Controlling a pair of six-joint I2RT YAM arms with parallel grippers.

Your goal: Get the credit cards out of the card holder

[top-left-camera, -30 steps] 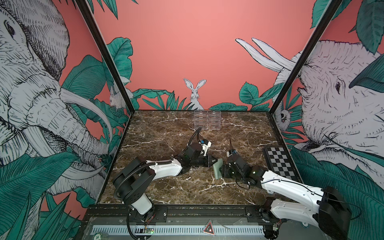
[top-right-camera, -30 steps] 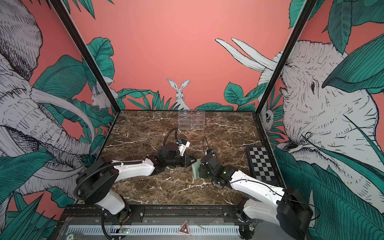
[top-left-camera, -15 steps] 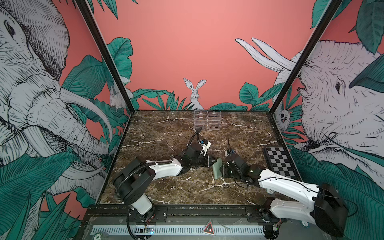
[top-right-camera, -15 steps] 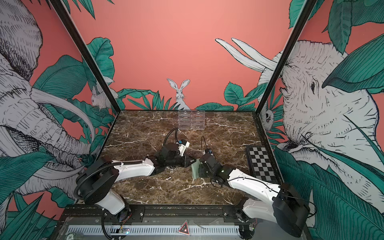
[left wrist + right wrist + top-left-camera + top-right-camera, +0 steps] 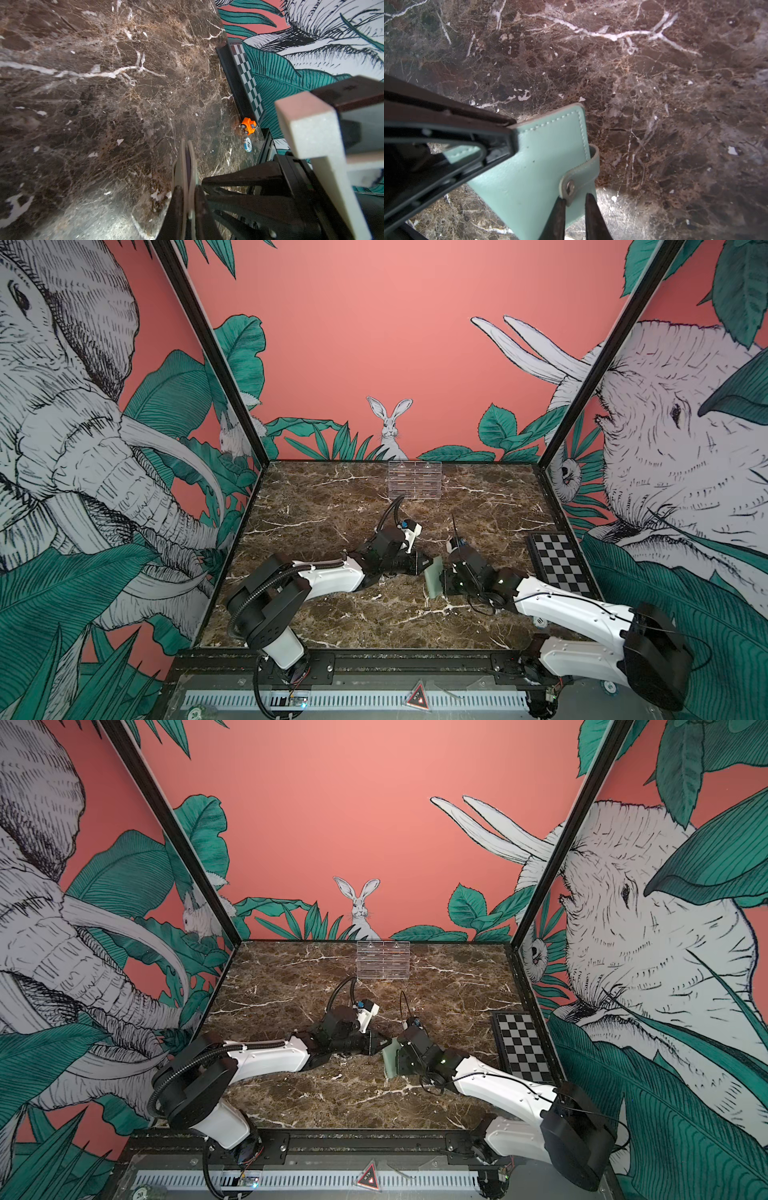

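Note:
The pale green card holder [image 5: 434, 581] [image 5: 390, 1061] is held up off the marble, between my two grippers, folded shut with its snap tab [image 5: 569, 188] fastened. My left gripper [image 5: 428, 566] [image 5: 188, 193] is shut on the holder's [image 5: 188, 158] upper edge, a finger on each cover. My right gripper [image 5: 444, 584] [image 5: 576, 202] meets the holder [image 5: 542, 166] from the other side. Its fingers stand a narrow gap apart around the tip of the tab; one finger touches it and the other does not. The credit cards are hidden.
A clear acrylic tiered stand [image 5: 414, 480] stands at the back middle. A black-and-white checkered board [image 5: 559, 560] lies along the right wall. An orange toy car [image 5: 248, 125] and a poker chip [image 5: 248, 144] lie near that board.
My right gripper's jaws have narrowed around the snap tab, and that arm has edged closer to the card holder. The left gripper keeps its hold, unmoved.

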